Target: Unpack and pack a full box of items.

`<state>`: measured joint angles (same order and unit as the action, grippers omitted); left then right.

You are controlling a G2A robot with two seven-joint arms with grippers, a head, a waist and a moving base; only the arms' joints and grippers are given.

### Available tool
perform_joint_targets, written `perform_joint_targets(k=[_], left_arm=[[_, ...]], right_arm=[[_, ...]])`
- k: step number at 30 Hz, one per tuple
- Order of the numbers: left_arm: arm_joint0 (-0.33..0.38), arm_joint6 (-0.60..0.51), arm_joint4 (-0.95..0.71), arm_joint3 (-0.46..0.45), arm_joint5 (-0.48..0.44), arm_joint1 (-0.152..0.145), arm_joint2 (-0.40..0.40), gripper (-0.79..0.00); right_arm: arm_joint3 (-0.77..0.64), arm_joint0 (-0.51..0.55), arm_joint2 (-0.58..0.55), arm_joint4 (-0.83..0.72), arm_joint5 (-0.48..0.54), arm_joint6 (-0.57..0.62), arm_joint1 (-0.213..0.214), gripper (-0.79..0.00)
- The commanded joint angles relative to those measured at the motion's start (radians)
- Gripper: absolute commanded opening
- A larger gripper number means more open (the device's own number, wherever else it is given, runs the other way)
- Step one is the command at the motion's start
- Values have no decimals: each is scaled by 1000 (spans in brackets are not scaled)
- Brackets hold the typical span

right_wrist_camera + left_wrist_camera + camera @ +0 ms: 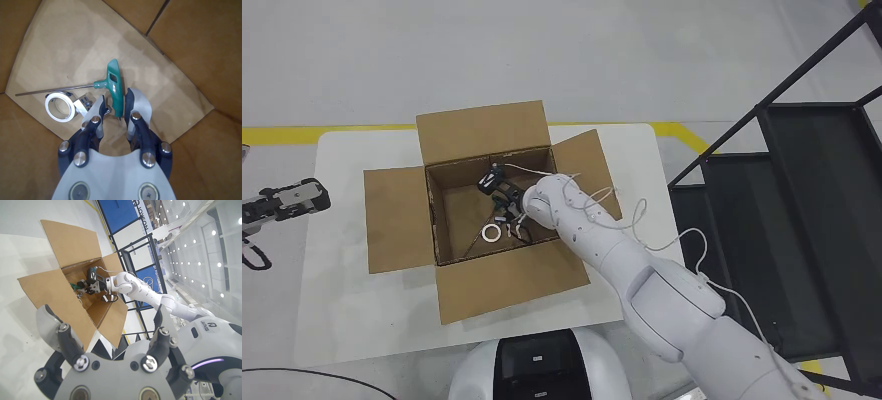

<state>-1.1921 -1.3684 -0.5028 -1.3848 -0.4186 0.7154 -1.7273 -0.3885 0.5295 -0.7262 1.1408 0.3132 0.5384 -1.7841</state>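
An open cardboard box (482, 128) stands in the middle of the white table (362, 310). On its floor (75, 47) lie a green T-handle hex key (113, 75) and a silver ring clamp (59, 107), also seen from above as a ring clamp (490, 233). My right gripper (117, 103) is down inside the box, open, its fingers straddling the green handle, one pad close against it. From the left wrist view the right gripper (85, 289) is in the box (75, 243). My left gripper (287, 200) hangs open and empty off the table's left edge, left gripper (104, 321) facing the box.
All four box flaps are folded outward over the table. A black metal rack (802, 180) stands to the right of the table. A yellow floor line (332, 130) runs behind it. Bare tabletop lies left of and in front of the box.
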Motion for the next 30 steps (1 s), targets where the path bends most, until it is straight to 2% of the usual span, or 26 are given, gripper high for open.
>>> perform_joint_targets(k=[1, 3, 12, 18, 25, 30], left_arm=[[0, 0, 0, 0, 0, 0, 0, 0], [0, 0, 0, 0, 0, 0, 0, 0], [0, 0, 0, 0, 0, 0, 0, 0], [0, 0, 0, 0, 0, 0, 0, 0], [0, 0, 0, 0, 0, 0, 0, 0], [0, 0, 0, 0, 0, 0, 0, 0]], right_arm=[[11, -6, 3, 2, 2, -3, -4, -643], [22, -12, 4, 0, 2, -6, -9, -785], [45, -37, 8, 7, -1, -6, -20, -785], [25, -59, -13, -6, 15, 14, -9, -785], [-53, -64, -51, 5, 31, 77, 31, -785], [-200, -30, -115, 10, 39, 119, 82, -785]])
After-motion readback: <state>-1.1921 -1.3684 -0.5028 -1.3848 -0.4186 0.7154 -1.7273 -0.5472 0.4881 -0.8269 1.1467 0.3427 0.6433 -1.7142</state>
